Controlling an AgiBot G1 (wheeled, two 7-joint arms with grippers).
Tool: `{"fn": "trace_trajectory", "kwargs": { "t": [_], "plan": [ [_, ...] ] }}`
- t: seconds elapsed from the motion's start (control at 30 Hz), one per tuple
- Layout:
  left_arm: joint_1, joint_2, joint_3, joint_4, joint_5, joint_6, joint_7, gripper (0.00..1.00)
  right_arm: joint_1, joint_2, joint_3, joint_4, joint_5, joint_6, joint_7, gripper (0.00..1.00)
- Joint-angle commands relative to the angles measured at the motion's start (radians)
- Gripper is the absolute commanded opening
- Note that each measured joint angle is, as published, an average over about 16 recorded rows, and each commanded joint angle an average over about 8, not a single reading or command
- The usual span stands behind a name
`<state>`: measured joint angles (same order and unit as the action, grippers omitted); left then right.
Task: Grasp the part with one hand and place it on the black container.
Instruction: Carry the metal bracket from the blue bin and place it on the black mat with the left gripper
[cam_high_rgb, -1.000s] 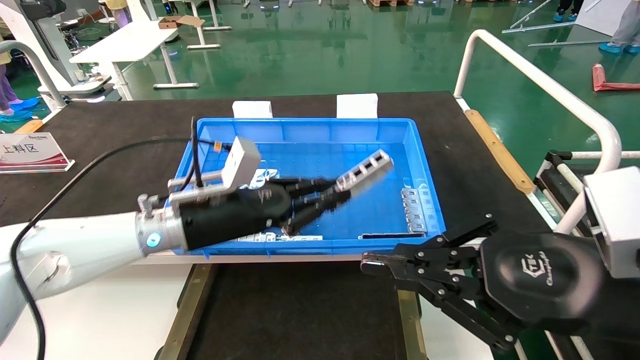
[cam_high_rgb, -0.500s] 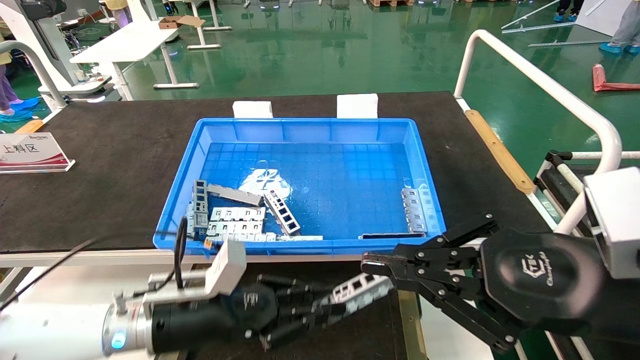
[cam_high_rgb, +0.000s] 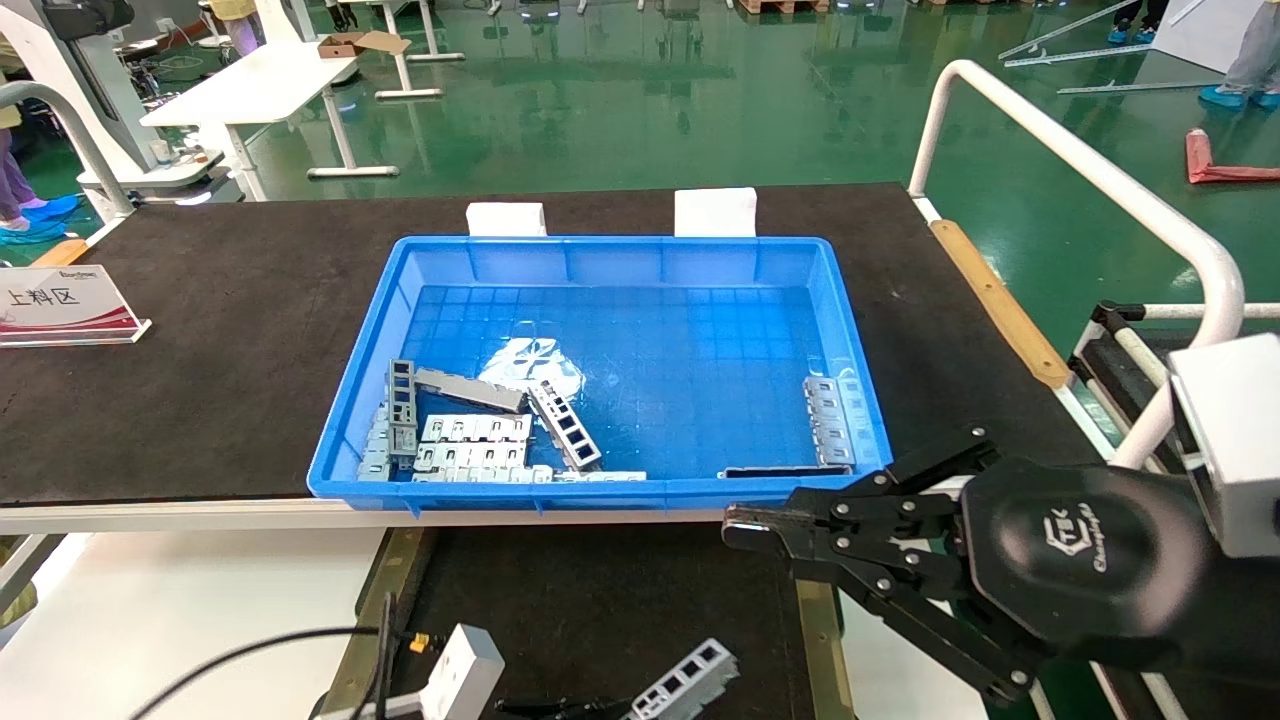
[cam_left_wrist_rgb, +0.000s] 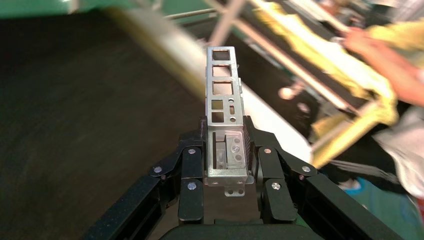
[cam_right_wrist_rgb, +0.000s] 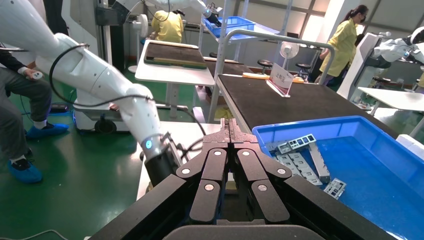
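black container (cam_high_rgb: 600, 610) below, left tool (cam_left_wrist_rgb: 226, 165) clamping part (cam_left_wrist_rgb: 223, 95)

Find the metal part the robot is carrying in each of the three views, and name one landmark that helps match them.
Head view: part at bottom edge, over the black container.
Left wrist view: part centred, clamped in the left hand.
Right wrist view: not visible.
Shared landmark: the black container under the part.

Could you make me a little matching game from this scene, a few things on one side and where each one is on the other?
Things:
1. part
2. blue crate
3. right end effector
4. black container

Places:
A. on the black tabletop mat
B. clamped in the left end effector
C. just in front of the blue crate
D. shut, idle at the crate's near right corner

Pairs: 1-B, 2-A, 3-D, 4-C
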<state>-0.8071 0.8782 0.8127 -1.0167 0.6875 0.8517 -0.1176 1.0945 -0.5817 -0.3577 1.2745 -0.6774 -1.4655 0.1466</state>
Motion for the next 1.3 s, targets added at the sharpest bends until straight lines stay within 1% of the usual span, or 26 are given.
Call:
{"fn": "trace_trajectory", "kwargs": {
  "t": [0.03, 0.27, 0.47, 0.63, 0.83, 1.1, 1.13, 1.17, 1.2, 1.23, 1.27, 1.3],
  "plan": [
    [0.033, 0.012, 0.002, 0.004, -0.004, -0.058, -0.014, 0.00, 0.000, 0.000, 0.000, 0.000, 0.000, 0.000, 0.000, 0.00],
    [0.069, 0.114, -0.015, 0.100, -0.033, -0.231, -0.043, 0.00, 0.000, 0.000, 0.000, 0.000, 0.000, 0.000, 0.000, 0.00],
    [0.074, 0.210, -0.056, 0.166, -0.096, -0.349, -0.085, 0.00, 0.000, 0.000, 0.000, 0.000, 0.000, 0.000, 0.000, 0.00],
    [0.069, 0.282, -0.095, 0.209, -0.133, -0.433, -0.090, 0.00, 0.000, 0.000, 0.000, 0.000, 0.000, 0.000, 0.000, 0.00],
    [0.060, 0.346, -0.130, 0.254, -0.155, -0.486, -0.074, 0.00, 0.000, 0.000, 0.000, 0.000, 0.000, 0.000, 0.000, 0.00],
    [0.050, 0.392, -0.156, 0.305, -0.164, -0.500, -0.045, 0.00, 0.000, 0.000, -0.001, 0.000, 0.000, 0.000, 0.000, 0.00],
    [0.050, 0.396, -0.159, 0.310, -0.165, -0.500, -0.043, 0.00, 0.000, 0.000, -0.001, 0.000, 0.000, 0.000, 0.000, 0.02],
    [0.049, 0.398, -0.161, 0.315, -0.167, -0.500, -0.042, 0.01, 0.000, 0.000, -0.001, 0.000, 0.000, 0.000, 0.000, 0.06],
    [0.048, 0.401, -0.163, 0.319, -0.168, -0.499, -0.042, 0.04, 0.000, 0.000, -0.001, 0.000, 0.000, 0.000, 0.000, 0.12],
    [0.048, 0.403, -0.165, 0.323, -0.170, -0.499, -0.042, 0.09, 0.000, 0.000, -0.001, 0.000, 0.000, 0.000, 0.000, 0.21],
    [0.047, 0.405, -0.166, 0.326, -0.172, -0.499, -0.042, 0.16, 0.000, 0.000, -0.001, 0.000, 0.000, 0.000, 0.000, 0.33],
    [0.047, 0.407, -0.167, 0.329, -0.173, -0.499, -0.043, 0.27, 0.000, 0.000, -0.001, 0.000, 0.000, 0.000, 0.000, 0.46]
  ]
}}
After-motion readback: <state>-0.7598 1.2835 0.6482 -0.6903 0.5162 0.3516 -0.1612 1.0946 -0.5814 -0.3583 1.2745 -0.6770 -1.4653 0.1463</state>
